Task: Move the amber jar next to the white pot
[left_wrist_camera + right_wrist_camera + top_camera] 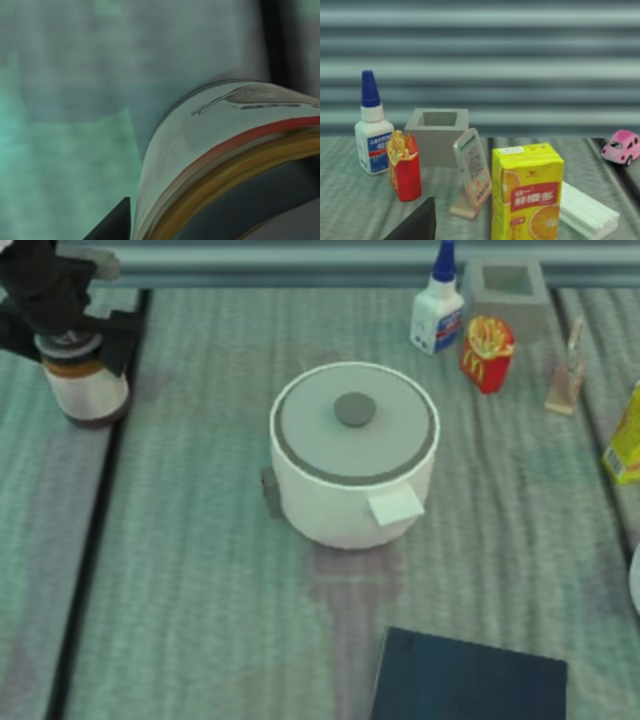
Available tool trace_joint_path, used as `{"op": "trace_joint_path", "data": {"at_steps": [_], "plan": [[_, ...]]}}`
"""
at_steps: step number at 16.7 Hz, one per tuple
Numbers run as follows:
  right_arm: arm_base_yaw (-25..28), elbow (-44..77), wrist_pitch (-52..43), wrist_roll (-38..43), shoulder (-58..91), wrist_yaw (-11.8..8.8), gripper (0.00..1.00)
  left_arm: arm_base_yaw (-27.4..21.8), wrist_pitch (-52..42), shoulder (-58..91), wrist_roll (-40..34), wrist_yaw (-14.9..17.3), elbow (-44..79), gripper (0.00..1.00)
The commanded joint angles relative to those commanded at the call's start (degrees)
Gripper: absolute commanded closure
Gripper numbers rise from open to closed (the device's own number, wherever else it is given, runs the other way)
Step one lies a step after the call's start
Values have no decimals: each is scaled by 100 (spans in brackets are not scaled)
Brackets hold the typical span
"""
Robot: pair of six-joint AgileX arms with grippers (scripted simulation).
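One amber jar (85, 385): amber band, white label, dark base.

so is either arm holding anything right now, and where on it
The left gripper is over the amber jar at its lid, at the table's far left. Whether the fingers are clamped there cannot be told. The right arm is out of the top view.

amber jar (85, 390) far left, white pot (352, 455) centre
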Motion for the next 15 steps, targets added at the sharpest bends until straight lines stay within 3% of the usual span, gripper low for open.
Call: {"op": "trace_joint_path", "data": {"at_steps": [4,15], "plan": [[0,0,0,0,0,0,0,0,0,0,0,0,0,98],[0,0,0,0,0,0,0,4,0,-99,4,-6,-87,100]]}}
